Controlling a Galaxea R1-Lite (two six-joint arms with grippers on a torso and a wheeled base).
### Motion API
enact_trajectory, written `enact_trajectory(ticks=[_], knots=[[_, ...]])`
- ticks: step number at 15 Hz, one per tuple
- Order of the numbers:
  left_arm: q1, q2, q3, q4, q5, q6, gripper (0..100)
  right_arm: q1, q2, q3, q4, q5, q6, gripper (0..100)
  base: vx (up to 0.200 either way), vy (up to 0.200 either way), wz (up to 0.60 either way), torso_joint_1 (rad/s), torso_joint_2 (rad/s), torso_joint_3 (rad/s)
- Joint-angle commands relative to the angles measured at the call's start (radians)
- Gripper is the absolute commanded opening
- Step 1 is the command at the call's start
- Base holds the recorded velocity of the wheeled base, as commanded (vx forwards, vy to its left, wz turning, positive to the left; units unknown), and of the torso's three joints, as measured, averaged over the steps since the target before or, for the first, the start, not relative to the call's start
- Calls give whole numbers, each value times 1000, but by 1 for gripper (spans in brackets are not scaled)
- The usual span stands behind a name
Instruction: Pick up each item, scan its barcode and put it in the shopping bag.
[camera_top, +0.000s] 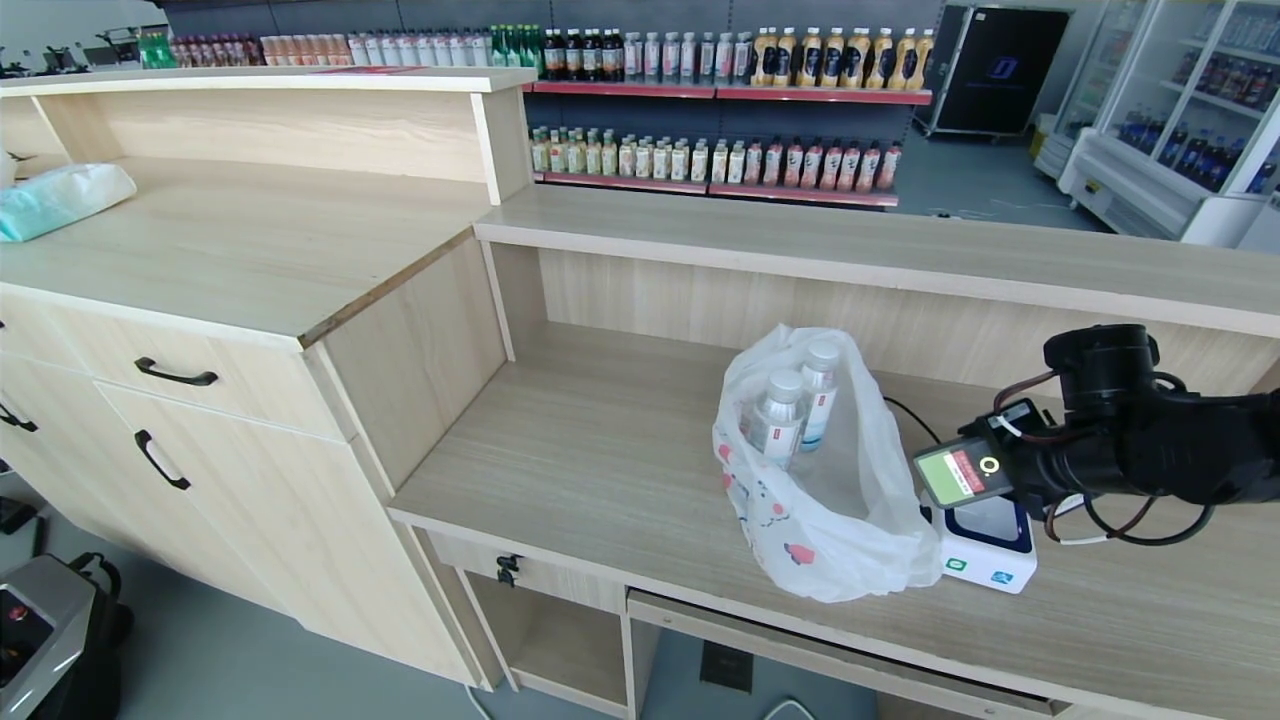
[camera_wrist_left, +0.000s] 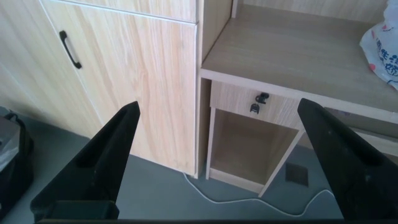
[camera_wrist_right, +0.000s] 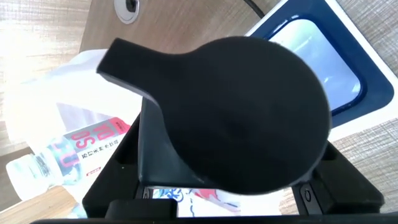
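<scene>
Left gripper (camera_wrist_left: 219, 107) hangs with fingers spread wide before the cabinet door (camera_wrist_left: 149, 81). Right gripper (camera_top: 1000, 468) clasps a small pack (camera_top: 960, 472) above the scanner (camera_top: 990, 565), just beside the shopping bag (camera_top: 830, 530), which holds two bottles (camera_top: 780, 415).

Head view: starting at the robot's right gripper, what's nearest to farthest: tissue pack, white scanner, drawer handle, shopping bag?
1. White scanner, just below the right gripper holding a small box.
2. Shopping bag, beside the scanner on the robot's left.
3. Drawer handle, on the cabinet far left.
4. Tissue pack, back on the raised counter, farthest left.
</scene>
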Motion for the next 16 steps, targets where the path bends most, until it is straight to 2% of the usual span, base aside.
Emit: enact_trajectory(ticks=[1, 4, 5, 6, 8, 9, 10, 11, 13, 14, 16], knots=[[0, 0, 0, 0, 1, 0, 100, 3, -2, 3, -1, -3, 0, 0, 0, 0, 0, 0, 0, 0], [0, 0, 0, 0, 1, 0, 100, 4, -12, 7, 2, -6, 0, 0, 0, 0, 0, 0, 0, 0], [0, 0, 0, 0, 1, 0, 100, 15, -42, 15, 1, -47, -46, 0, 0, 0, 0, 0, 0, 0], [0, 0, 0, 0, 1, 0, 100, 18, -90, 29, -2, -113, -203, 0, 0, 0, 0, 0, 0, 0], [0, 0, 0, 0, 1, 0, 100, 18, -170, 78, -33, -173, -563, 0, 0, 0, 0, 0, 0, 0], [0, 0, 0, 0, 1, 0, 100, 7, -228, 132, -159, -236, -847, 0, 0, 0, 0, 0, 0, 0], [0, 0, 0, 0, 1, 0, 100, 4, -234, 141, -185, -241, -881, 0, 0, 0, 0, 0, 0, 0], [0, 0, 0, 0, 1, 0, 100, -20, -263, 211, -363, -244, -1112, 0, 0, 0, 0, 0, 0, 0], [0, 0, 0, 0, 1, 0, 100, -36, -280, 245, -404, -244, -1275, 0, 0, 0, 0, 0, 0, 0], [0, 0, 0, 0, 1, 0, 100, -33, -282, 245, -404, -244, -1279, 0, 0, 0, 0, 0, 0, 0], [0, 0, 0, 0, 1, 0, 100, -14, -282, 254, -418, -244, -1273, 0, 0, 0, 600, 0, -2, 2]])
